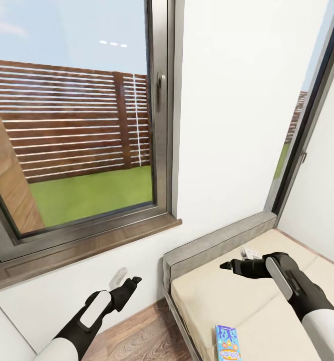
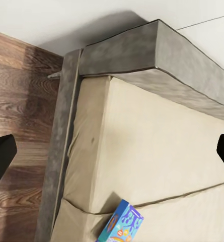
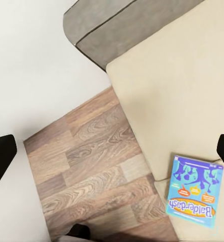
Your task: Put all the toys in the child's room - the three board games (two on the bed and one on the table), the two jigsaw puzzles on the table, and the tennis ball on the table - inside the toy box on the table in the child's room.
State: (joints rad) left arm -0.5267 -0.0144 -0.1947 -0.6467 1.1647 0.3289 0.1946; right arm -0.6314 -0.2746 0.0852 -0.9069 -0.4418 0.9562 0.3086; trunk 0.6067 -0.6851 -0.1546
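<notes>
Above the beige mattress, the right gripper [image 1: 226,265] hangs with jaws spread and nothing between them, its fingertips [image 3: 1,156] wide apart. Toward seven o'clock from it, a blue board game [image 1: 228,343] lies flat at the mattress edge of the bed [image 1: 222,301], beside the open wood floor [image 1: 136,341]. Off at nine o'clock, the left gripper [image 1: 134,281] hovers over that floor, also spread and empty, close to the white wall under the window [image 1: 76,125]. The grey headboard [image 1: 212,245] runs along that wall.

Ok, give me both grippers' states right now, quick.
Left gripper: open, holding nothing, above the wood floor.
Right gripper: open, holding nothing, above the bed.
</notes>
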